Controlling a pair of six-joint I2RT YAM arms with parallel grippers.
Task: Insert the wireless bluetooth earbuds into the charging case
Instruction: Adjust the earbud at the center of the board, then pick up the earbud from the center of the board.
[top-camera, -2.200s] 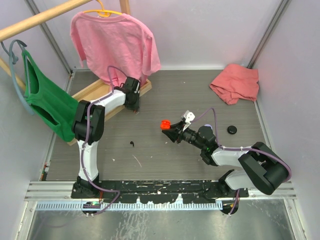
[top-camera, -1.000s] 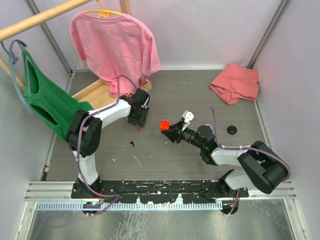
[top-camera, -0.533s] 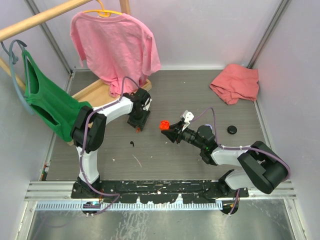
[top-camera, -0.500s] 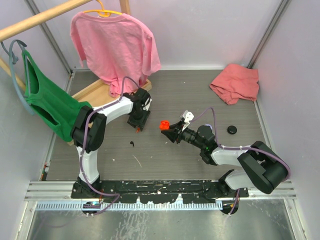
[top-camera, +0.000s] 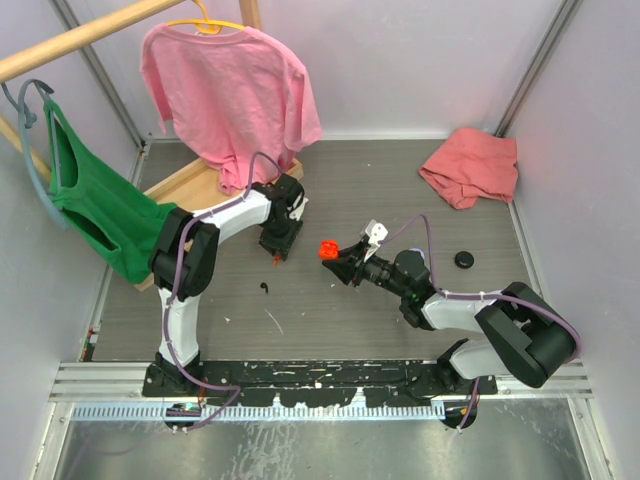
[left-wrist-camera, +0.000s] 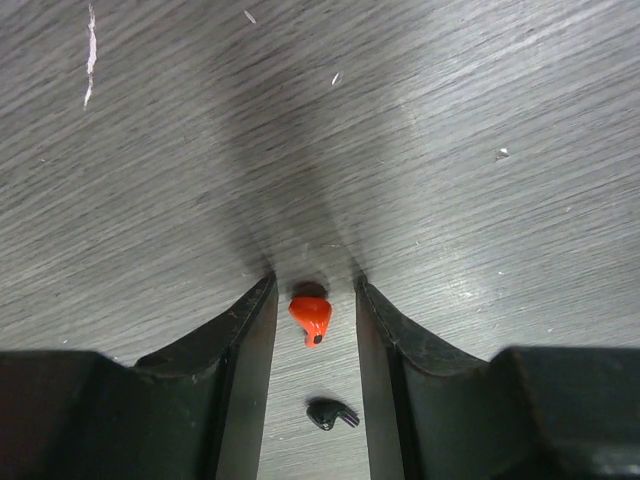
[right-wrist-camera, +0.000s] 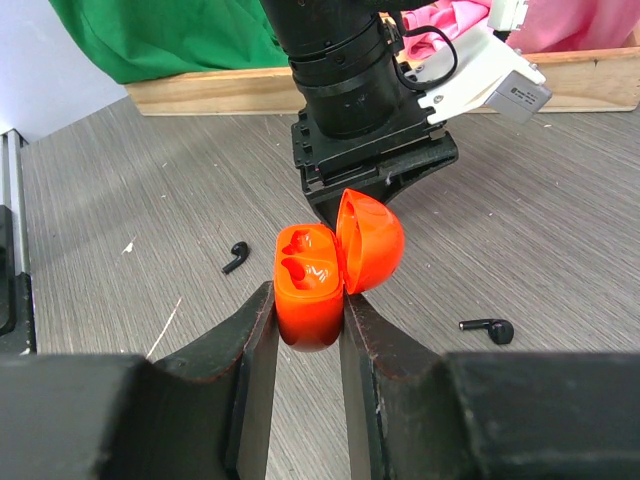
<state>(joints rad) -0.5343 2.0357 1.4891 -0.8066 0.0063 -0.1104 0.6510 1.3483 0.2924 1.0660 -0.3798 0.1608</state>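
Orange earbud (left-wrist-camera: 311, 316): it lies on the worktop (top-camera: 330, 305), between the two fingers of the left pincer (left-wrist-camera: 312, 287); as far as can be seen, it is touched by neither.
Left pincer: it is released, with its fingers apart and their tips set down at the worktop either side of the earbud.
Reason for that placing: the earbud is bracketed so that, by judgement, one closing stroke is all that is needed to take it.
Left arm: it is reached forward and inward with the elbow bent, and the wrist is pointed steeply down.
Case (right-wrist-camera: 322, 262): it is held above the worktop with the lid swung open, and two empty wells are shown.
Right pincer (right-wrist-camera: 306, 310): it is clenched on the case's lower half, so the lid and wells are left free.
Reason for that hold: the wells are turned upwards, seemingly so that the earbud can be received.
Right arm: it is laid low and stretched leftward across the worktop.
Black earbud (left-wrist-camera: 331, 414): it lies loose just in front of the orange one and is not gripped.
Risk, as judged: a small, rounded earbud may be squeezed out sideways if the pincer is closed off-centre.
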